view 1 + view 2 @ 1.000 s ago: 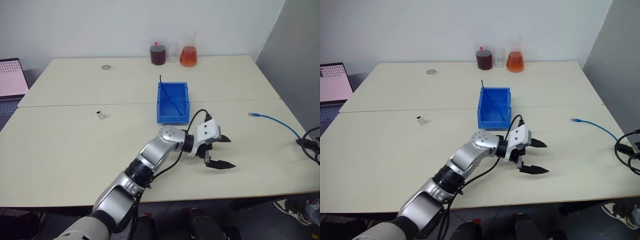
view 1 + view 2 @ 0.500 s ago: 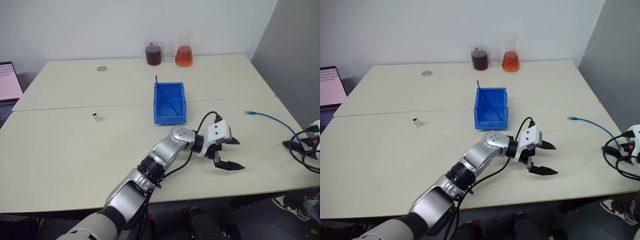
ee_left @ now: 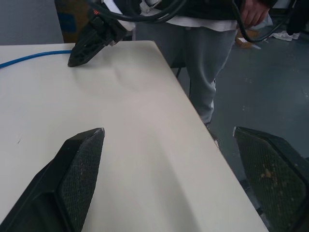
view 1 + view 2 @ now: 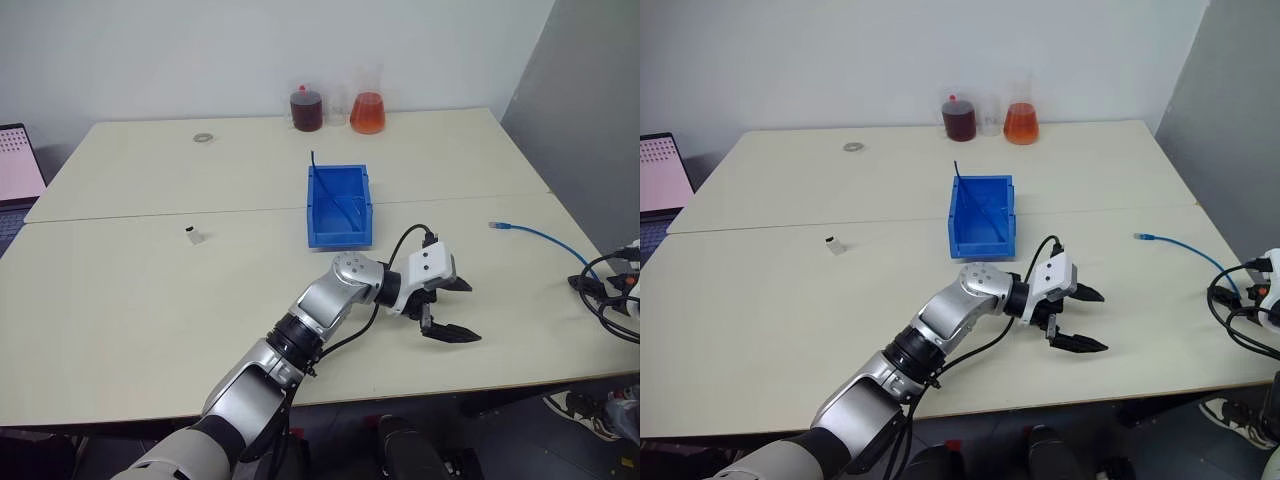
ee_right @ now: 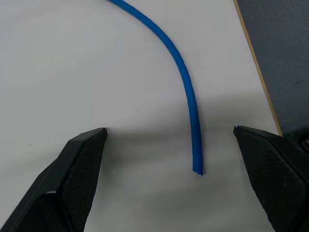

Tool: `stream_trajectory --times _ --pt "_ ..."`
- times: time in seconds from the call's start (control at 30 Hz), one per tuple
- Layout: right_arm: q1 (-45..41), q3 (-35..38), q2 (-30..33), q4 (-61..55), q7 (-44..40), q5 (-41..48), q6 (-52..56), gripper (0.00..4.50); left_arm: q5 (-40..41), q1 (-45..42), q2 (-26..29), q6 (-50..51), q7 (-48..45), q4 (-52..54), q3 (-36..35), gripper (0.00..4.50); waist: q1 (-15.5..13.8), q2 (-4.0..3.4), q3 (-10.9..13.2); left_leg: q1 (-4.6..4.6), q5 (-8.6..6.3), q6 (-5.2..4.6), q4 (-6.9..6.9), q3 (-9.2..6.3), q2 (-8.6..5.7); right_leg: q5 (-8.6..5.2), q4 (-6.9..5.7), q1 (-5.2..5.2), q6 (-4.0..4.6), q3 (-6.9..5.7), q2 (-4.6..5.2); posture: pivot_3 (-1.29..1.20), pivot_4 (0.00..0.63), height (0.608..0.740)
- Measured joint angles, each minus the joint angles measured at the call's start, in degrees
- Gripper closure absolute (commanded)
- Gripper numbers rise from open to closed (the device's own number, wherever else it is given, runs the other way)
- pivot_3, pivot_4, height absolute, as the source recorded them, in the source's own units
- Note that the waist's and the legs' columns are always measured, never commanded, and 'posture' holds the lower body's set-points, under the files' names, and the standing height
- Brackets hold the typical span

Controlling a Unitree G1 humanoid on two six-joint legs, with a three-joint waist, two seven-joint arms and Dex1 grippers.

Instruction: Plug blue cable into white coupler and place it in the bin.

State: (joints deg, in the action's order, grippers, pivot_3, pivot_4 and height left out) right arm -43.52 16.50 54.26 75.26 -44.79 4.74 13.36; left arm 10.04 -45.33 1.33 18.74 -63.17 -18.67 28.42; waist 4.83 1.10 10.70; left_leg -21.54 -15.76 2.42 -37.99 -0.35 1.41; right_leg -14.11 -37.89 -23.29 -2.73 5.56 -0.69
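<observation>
Both jaws open wide; left gripper [image 4: 452,310] over bare table [image 4: 120,300]; cable [image 5: 186,82] between right gripper's [image 5: 169,169] fingers.

Silver jointed left arm [image 4: 320,310] with black collars, white wrist block, looped black cable; two black textured fingers [image 3: 79,169] (mesh-patterned pads) per gripper.
</observation>
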Motion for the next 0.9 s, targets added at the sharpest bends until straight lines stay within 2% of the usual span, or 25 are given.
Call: stream_trajectory --times 0.1,0.13,0.3,0.5,0.7,0.9 --pt "-0.16 1.42 -0.24 -0.04 -0.06 1.14 1.69 0.02 0.0 -0.01 0.04 0.78 -0.1 0.02 -0.02 0.0 0.02 0.04 0.02 0.01 0.0 0.0 -0.01 0.01 0.01 0.02 0.02 0.0 -0.03 0.01 -0.02 0.0 0.15 0.74" --pt "-0.19 1.58 -0.33 -0.11 -0.05 1.14 1.85 0.4 0.0 -0.01 0.13 0.86 -0.16 0.03 -0.02 0.0 0.04 0.04 0.02 0.01 0.0 0.0 0.0 0.01 0.02 0.02 0.02 0.0 -0.03 0.01 -0.03 0.0 0.15 0.74" --pt "-0.2 2.0 -0.86 -0.21 -0.02 1.11 1.9 1.51 -0.38 -0.31 0.72 0.95 -0.18 0.03 -0.01 0.0 0.27 0.05 0.02 0.02 0.0 0.0 0.0 0.02 0.07 0.02 0.01 0.0 -0.03 0.03 -0.08 0.0 0.15 0.74" --pt "-0.39 1.97 -1.82 -0.37 -0.26 1.04 1.45 2.95 -4.58 -3.2 -1.04 -2.12 6.73 -5.54 -1.71 0.0 0.36 0.16 0.07 0.12 0.0 -0.01 0.0 0.12 0.08 0.05 0.01 0.05 -0.07 0.14 -0.1 0.0 0.15 0.74" --pt "-0.44 1.9 -2.06 -0.42 -1.0 0.99 1.42 4.48 -4.79 -3.79 -1.98 -4.01 8.8 -8.15 -3.25 0.0 0.4 0.16 0.07 0.13 -0.01 -0.01 0.02 0.17 0.09 0.05 0.03 0.04 -0.08 0.16 -0.11 0.0 0.15 0.74" --pt "-0.43 1.54 -2.29 -0.66 -2.49 0.96 1.35 4.48 -5.34 -4.02 -3.0 -4.2 11.42 -9.14 -4.69 0.0 0.4 0.17 0.08 0.13 -0.01 -0.01 0.02 0.2 0.09 0.05 0.03 0.04 -0.09 0.18 -0.11 0.0 0.15 0.74"
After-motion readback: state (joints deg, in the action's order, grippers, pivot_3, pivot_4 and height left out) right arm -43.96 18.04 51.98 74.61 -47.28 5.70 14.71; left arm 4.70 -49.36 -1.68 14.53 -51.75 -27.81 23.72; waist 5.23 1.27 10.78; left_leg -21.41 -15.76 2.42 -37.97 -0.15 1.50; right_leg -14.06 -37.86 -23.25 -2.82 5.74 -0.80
